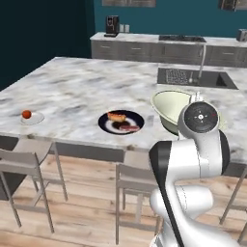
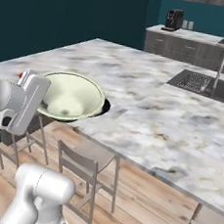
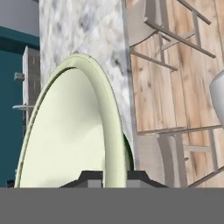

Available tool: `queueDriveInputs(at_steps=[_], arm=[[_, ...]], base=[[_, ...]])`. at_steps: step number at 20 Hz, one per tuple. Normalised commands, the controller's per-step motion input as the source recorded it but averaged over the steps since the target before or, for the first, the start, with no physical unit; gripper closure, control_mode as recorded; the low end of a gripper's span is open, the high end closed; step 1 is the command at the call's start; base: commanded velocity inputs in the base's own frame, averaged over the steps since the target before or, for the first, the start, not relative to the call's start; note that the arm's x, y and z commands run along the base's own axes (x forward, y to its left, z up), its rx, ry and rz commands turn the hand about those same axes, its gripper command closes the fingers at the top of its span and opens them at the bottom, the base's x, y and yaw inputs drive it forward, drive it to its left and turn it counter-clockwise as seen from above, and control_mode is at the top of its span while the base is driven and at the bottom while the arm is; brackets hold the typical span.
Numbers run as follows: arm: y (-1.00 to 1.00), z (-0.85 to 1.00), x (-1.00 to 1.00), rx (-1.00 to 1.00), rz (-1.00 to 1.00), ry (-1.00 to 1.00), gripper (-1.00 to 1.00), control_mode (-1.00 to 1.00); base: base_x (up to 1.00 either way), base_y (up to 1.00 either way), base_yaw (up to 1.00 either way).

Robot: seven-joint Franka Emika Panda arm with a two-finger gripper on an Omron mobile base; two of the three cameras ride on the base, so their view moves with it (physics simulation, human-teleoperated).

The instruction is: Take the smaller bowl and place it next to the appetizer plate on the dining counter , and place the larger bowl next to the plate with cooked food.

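While the gripper (image 3: 114, 177) pinches the rim of the larger bowl (image 1: 174, 108) between closed fingertips, the bowl sits tilted at the gripper's 12 o'clock, over the near edge of the bench (image 1: 82, 87). It is wide, flared and glossy cream. The bench top is marbled white-grey. Two plates lie on it: the black plate with cooked food (image 1: 121, 122) at the bowl's 9 o'clock, and the small white appetizer plate (image 1: 32, 117) with one red ball farther that way.
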Motion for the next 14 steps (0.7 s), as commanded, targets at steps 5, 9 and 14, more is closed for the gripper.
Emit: queueDriveInputs(at_steps=[5,9,14], arm=[[0.00,0.00,0.00,0.00,0.00,0.00,1.00,1.00],[0.00,0.00,0.00,0.00,0.00,0.00,1.00,1.00],[0.00,0.00,0.00,0.00,0.00,0.00,1.00,1.00]], base=[[0.25,0.39,-0.32],[0.48,0.55,-0.31],[0.35,0.49,-0.31]])
